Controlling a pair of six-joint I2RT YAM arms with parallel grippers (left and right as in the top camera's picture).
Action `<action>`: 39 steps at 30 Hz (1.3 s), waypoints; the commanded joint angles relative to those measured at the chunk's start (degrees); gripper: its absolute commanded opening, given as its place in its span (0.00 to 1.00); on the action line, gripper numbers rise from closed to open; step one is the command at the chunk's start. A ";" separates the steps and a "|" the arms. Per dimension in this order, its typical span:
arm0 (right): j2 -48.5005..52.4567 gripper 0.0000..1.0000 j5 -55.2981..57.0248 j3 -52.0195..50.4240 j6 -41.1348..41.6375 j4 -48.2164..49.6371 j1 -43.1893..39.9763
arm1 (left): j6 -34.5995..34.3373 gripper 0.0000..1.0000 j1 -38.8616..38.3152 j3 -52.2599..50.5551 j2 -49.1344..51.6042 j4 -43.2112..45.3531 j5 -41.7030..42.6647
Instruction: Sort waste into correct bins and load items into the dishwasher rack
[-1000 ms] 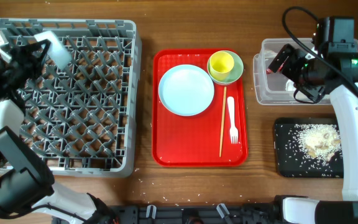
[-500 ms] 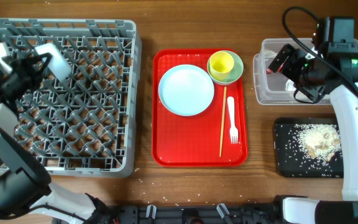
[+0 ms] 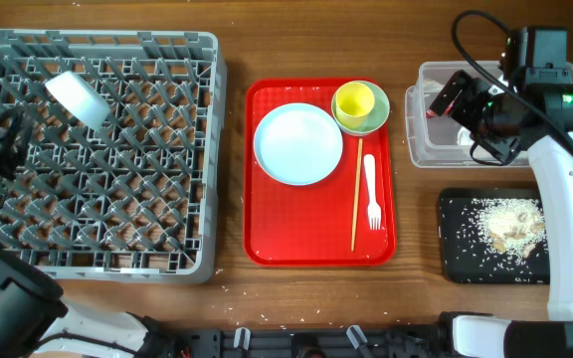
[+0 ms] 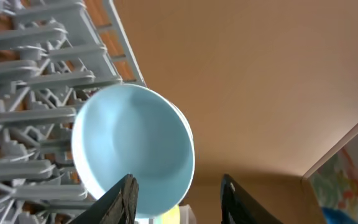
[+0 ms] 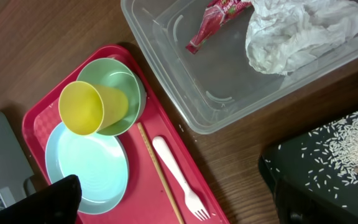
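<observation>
Bowl point(image 3: 76, 96) leans among far-left pegs of the rack point(image 3: 117, 261); left end effector point(image 4: 178, 186), fingers apart, should pull away straight without nudging it. Right end effector point(image 3: 453, 96) gapes over the tub point(image 3: 436, 159).

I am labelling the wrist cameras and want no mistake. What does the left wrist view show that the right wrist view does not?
Only left wrist: a pale bowl tilted in the rack, and the open left gripper, holding nothing. Only right wrist: a clear tub with a red wrapper and a napkin, a black tray with rice, and a red tray carrying a plate, a fork, a chopstick and a cup in a green bowl. Both: the rack.
</observation>
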 commanded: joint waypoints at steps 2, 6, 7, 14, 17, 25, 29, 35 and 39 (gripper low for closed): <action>-0.20 1.00 -0.26 0.81 -0.98 0.17 -0.02 | 0.02 0.27 4.79 -0.20 -3.63 -3.26 2.78; -0.20 1.00 -0.26 0.81 -0.96 0.17 -0.02 | 0.02 0.04 -5.73 -0.20 -11.93 0.79 -0.07; -0.20 1.00 -0.26 0.81 -0.96 0.17 -0.02 | 0.07 0.04 -8.09 -0.20 -13.35 1.79 -2.14; -0.20 1.00 -0.26 0.81 -0.96 0.17 -0.02 | 25.46 0.04 -31.67 -0.20 -20.35 -9.97 -51.21; -0.20 1.00 -0.26 0.81 -0.96 0.17 -0.02 | 36.63 0.04 -36.30 -0.20 -20.09 -18.27 -79.47; -0.20 1.00 -0.26 0.81 -0.96 0.17 -0.02 | 39.01 0.04 -31.89 -0.20 -20.41 -23.89 -81.55; -0.20 1.00 -0.26 0.81 -0.98 0.17 -0.02 | 37.31 0.04 -31.50 -0.20 -24.15 -25.11 -81.53; -0.20 1.00 -0.26 0.81 -0.98 0.17 -0.02 | 31.56 0.04 -31.54 -0.20 -23.19 -27.69 -80.83; -0.20 1.00 -0.26 0.81 -0.96 0.17 -0.02 | 31.95 0.04 -31.01 -0.20 -15.78 -27.19 -80.89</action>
